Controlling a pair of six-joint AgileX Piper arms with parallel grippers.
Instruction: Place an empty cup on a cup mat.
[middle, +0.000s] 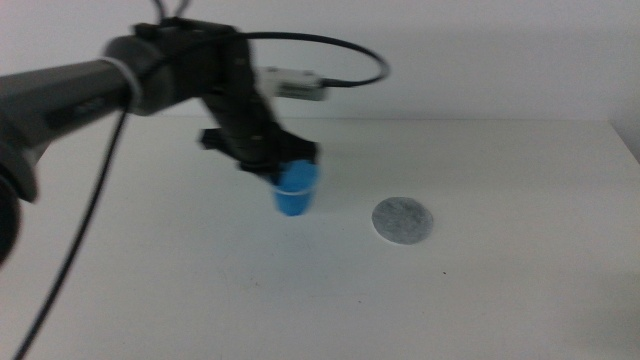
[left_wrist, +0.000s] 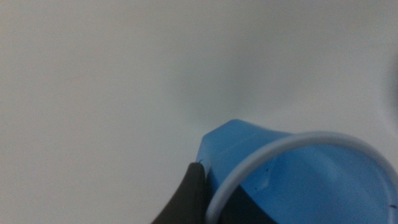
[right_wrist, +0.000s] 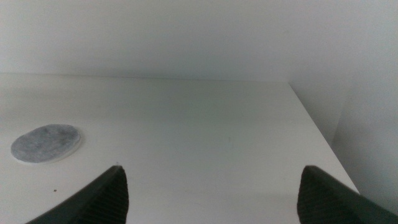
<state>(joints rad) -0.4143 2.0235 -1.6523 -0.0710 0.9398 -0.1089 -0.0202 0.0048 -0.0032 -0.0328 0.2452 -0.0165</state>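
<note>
Middle view: left gripper (middle: 285, 165) is clamping and hiding the upright cup's (middle: 295, 195) far rim, left of the cup mat (middle: 404, 220); right gripper (right_wrist: 214, 190), jaws apart, is waiting.

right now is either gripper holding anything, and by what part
The left gripper holds the cup by its rim, one jaw outside the wall. The right gripper is open and holds nothing.

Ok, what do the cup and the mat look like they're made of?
The cup, in the left claw: probably plastic, smooth bright blue with a thin pale rim. The cup mat: flat speckled grey disc, matte; possibly stone or felt, cannot tell.
</note>
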